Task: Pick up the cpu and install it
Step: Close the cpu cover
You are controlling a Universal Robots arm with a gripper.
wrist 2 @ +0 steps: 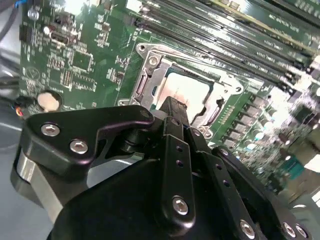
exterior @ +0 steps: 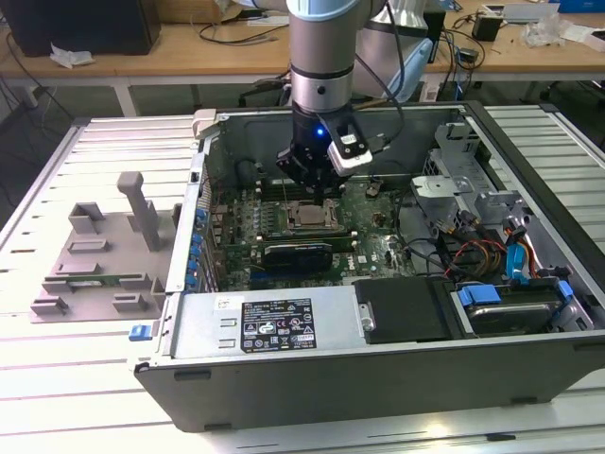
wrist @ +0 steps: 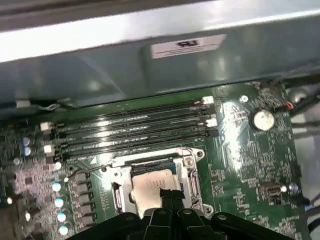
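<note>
As the cpu (wrist: 149,191) lies flat within the socket frame (wrist: 192,172), the gripper (wrist: 171,195) hangs directly over it, fingers (wrist 2: 173,122) drawn together and holding nothing, apparently to confirm seating.

The cpu (wrist 2: 187,90) has a pale, dull satin metal top; the socket frame (wrist 2: 150,62) around it is shinier metal. The green motherboard (wrist 2: 75,60) looks glossy. The end effector (wrist 2: 174,106) is matt black with bright screws.
</note>
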